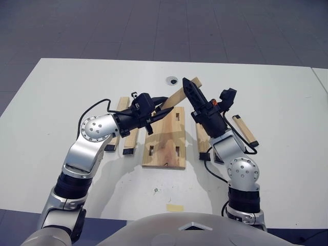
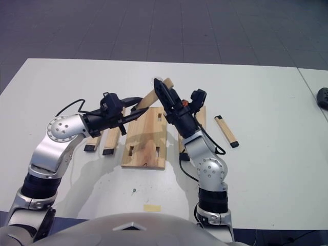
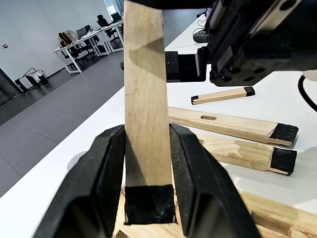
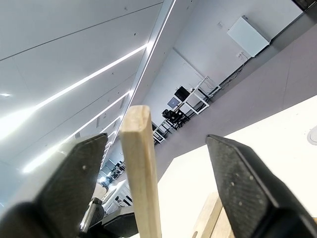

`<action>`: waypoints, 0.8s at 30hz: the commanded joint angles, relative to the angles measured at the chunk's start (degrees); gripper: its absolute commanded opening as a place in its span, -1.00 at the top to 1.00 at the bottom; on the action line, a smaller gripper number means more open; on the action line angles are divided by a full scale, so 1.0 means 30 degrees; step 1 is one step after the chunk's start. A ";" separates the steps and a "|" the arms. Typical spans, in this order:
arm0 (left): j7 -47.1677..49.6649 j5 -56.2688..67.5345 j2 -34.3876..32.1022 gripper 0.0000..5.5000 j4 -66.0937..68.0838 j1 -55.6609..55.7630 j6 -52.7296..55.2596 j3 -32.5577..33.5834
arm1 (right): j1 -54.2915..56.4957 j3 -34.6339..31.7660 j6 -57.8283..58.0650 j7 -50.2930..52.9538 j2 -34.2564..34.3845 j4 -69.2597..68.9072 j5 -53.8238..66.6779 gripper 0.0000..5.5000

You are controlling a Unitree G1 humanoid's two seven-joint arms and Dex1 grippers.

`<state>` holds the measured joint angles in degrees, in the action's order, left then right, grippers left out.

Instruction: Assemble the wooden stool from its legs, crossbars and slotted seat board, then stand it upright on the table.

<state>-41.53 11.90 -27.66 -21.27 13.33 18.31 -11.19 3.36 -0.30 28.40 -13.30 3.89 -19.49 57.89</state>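
Observation:
The slotted seat board (image 1: pixel 164 139) lies flat on the white table (image 1: pixel 61 102). My left gripper (image 1: pixel 160 105) hovers over its far end, shut on a wooden crossbar (image 1: pixel 178 96) near the crossbar's black-capped end (image 3: pixel 148 204). The crossbar slants up and away toward the far right. My right gripper (image 1: pixel 188 85) points upward beside the crossbar's upper part, open, its fingers (image 4: pixel 237 188) standing wide on either side of the crossbar's tip (image 4: pixel 139 163) without touching it. Two legs (image 1: pixel 128 134) lie left of the board, and two more legs lie along its right side.
A short black-tipped crossbar (image 1: pixel 245 130) lies to the right of the right arm. A round hole (image 1: pixel 172 80) is set in the table behind the grippers. A strip of tape (image 1: pixel 174 208) sits near the front edge. A dark object (image 2: pixel 323 97) rests at the far right.

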 commanded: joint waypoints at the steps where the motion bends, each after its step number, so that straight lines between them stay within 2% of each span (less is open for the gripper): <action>1: 0.0009 -0.0303 -0.0131 0.53 -0.0312 -0.0022 0.0020 -0.0274 | -0.0304 0.0191 0.0022 0.0221 0.0433 -0.0421 0.0044 -0.04; 15: 0.0016 -0.0378 -0.0139 0.53 -0.0488 -0.0219 0.0068 -0.0531 | -0.0232 0.0151 -0.0757 0.0405 0.0341 -0.0416 -0.0645 0.84; 17: -0.0021 -0.0312 -0.0174 0.53 -0.0570 -0.0253 0.0142 -0.0557 | -0.0190 -0.0026 -0.0972 0.0545 0.0405 -0.0415 -0.0731 0.85; 18: -0.0054 -0.0259 -0.0211 0.39 -0.0622 -0.0267 0.0223 -0.0554 | -0.0156 -0.0195 -0.1127 0.0674 0.0448 -0.0415 -0.0772 0.85; 20: 0.0019 0.0116 -0.0018 0.29 -0.0768 -0.0191 0.0179 -0.0253 | -0.0091 -0.0865 -0.1768 0.1212 0.0429 -0.0264 -0.1234 0.85; 24: 0.0704 0.3586 0.1106 0.06 -0.1472 0.1010 0.2347 0.1974 | -0.0281 -0.2802 -0.3097 0.2495 -0.0112 0.0437 -0.2265 0.85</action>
<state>-41.09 17.72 -25.58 -24.12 13.66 21.75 -9.31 2.49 -5.75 20.79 -7.91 3.83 -19.36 52.65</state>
